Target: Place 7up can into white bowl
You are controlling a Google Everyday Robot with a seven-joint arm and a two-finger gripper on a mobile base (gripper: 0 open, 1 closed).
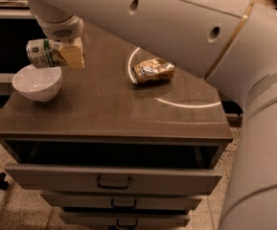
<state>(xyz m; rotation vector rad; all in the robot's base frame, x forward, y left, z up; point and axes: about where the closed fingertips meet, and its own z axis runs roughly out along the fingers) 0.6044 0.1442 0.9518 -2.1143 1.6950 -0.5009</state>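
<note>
**Desk:** Item one, the step in hand?

**Operator:** Carrying the 7up can [43,53] over to the white bowl [36,84]. I judge the release not yet due, because the can hangs above the bowl's far right rim and not over its hollow. To do it well, I would bring the claw [65,56] a little left and toward me until the can's body sits over the bowl's middle. Then I would lower it to just above the rim and only then let go. The can lies on its side, so a high drop could bounce it out or rock the bowl.

**Desk:** Entries, left to right?

**Operator:**
- White bowl: upright and empty on the table [109,114], below the claw and slightly to its left.
- 7up can: sideways in the air, sticking out to the claw's left, just above the bowl and not touching it.
- Claw: pinching the can's right end, with one yellowish finger pad [74,55] showing on the near side.
- Crumpled gold can [153,71]: lying on the table, well to the claw's right and lower, apart from the rest.
- Drawers [113,178]: under the table top, far below the claw and to its right.
</note>
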